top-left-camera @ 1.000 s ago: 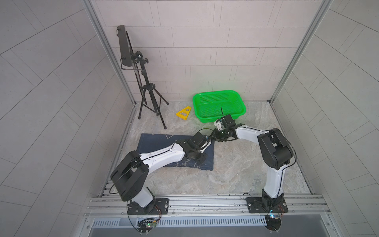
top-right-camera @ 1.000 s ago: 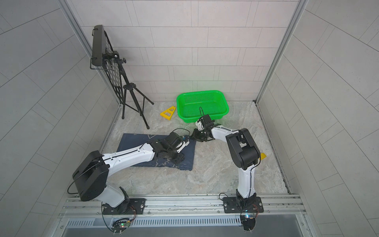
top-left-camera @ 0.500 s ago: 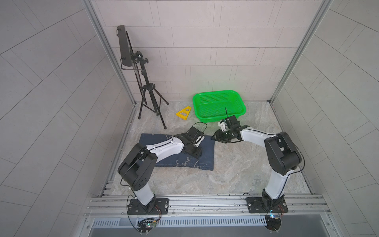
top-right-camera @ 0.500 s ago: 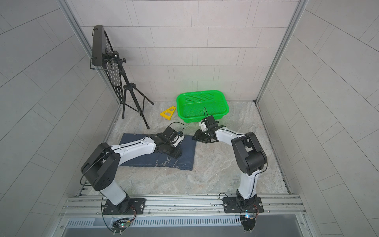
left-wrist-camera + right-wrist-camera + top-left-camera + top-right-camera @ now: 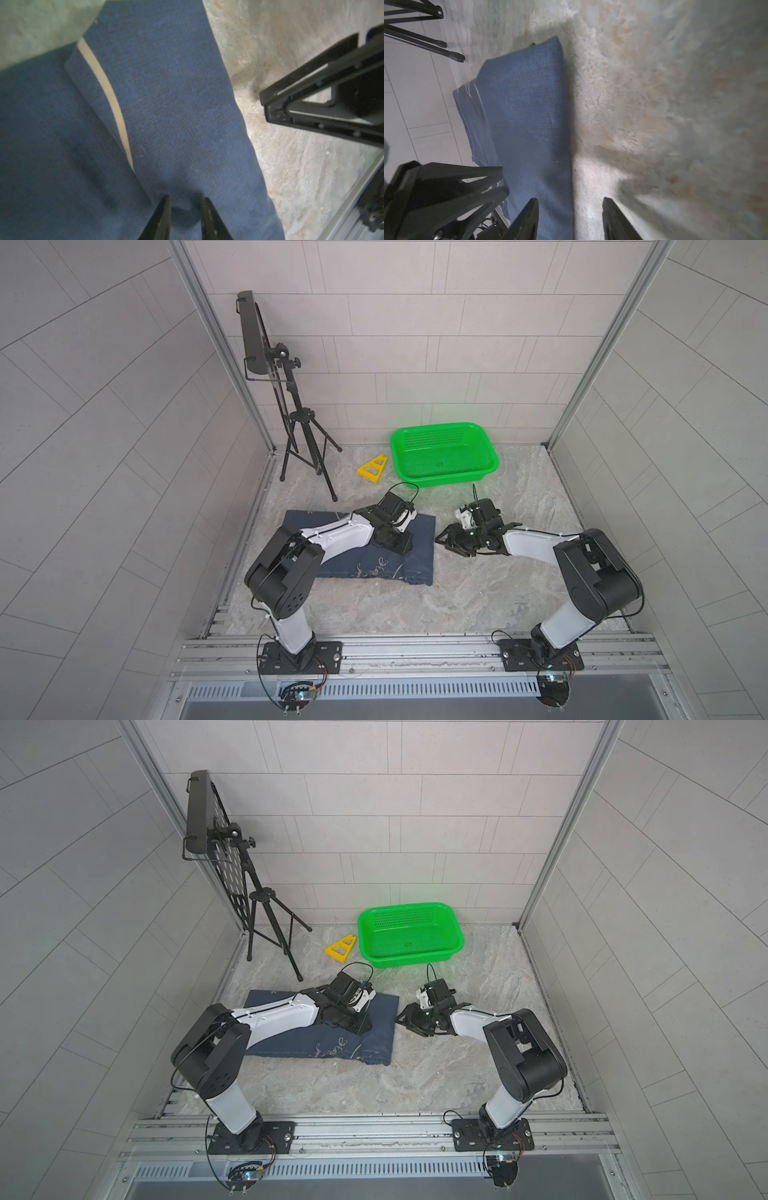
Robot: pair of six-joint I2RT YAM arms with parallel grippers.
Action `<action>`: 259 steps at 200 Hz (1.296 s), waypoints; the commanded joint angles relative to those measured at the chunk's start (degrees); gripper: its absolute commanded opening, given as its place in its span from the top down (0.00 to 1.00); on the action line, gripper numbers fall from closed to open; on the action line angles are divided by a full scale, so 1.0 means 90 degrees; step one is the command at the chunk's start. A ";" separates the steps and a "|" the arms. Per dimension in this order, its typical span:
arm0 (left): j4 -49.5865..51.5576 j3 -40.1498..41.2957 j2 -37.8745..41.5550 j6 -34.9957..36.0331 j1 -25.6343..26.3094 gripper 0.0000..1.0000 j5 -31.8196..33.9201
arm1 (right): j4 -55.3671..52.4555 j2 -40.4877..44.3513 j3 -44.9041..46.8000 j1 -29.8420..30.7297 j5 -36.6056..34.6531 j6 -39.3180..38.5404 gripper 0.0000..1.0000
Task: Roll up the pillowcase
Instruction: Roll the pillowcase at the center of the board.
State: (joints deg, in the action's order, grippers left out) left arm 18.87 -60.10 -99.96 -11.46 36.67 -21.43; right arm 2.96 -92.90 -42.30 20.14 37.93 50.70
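Pillowcase (image 5: 409, 568) lies spread on the surface (image 5: 478, 601), on the left arm's side. Left tool (image 5: 185, 200) is down on the cloth near the edge facing the right arm, jaws nearly together with a pinch of fabric between them. Right tool (image 5: 571, 202) is open and low, straddling that same edge: one finger over cloth, one over bare surface.

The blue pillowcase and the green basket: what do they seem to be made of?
The pillowcase looks like woven fabric, perhaps cotton or a blend: matte, with a fine thread grain visible up close and soft, rumpled edges. The basket is most likely moulded plastic: one bright, even green, slightly glossy, its walls and bottom pierced by regular rows of small holes.
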 commanded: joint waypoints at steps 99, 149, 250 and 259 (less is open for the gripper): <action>0.1042 -0.1047 -0.0245 0.0604 -0.0233 0.96 0.0006 | 0.0625 -0.0200 0.0032 0.0097 0.0123 0.0353 0.46; 0.1301 -0.1186 -0.0617 0.1040 -0.0373 0.95 0.0203 | 0.0673 -0.0367 -0.0036 0.0188 0.0199 0.0360 0.46; 0.1143 -0.1186 -0.1095 0.1417 -0.0490 0.93 0.0919 | 0.2561 -0.1361 -0.0075 0.0306 0.0825 0.1171 0.42; 0.1150 -0.1157 -0.1117 0.1448 -0.0487 0.92 0.0968 | 0.2781 -0.1478 -0.0082 0.0306 0.0903 0.1262 0.42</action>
State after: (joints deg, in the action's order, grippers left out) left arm 28.36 -70.19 -108.90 -0.16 32.62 -15.53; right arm 22.20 -103.37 -42.87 22.61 44.71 58.96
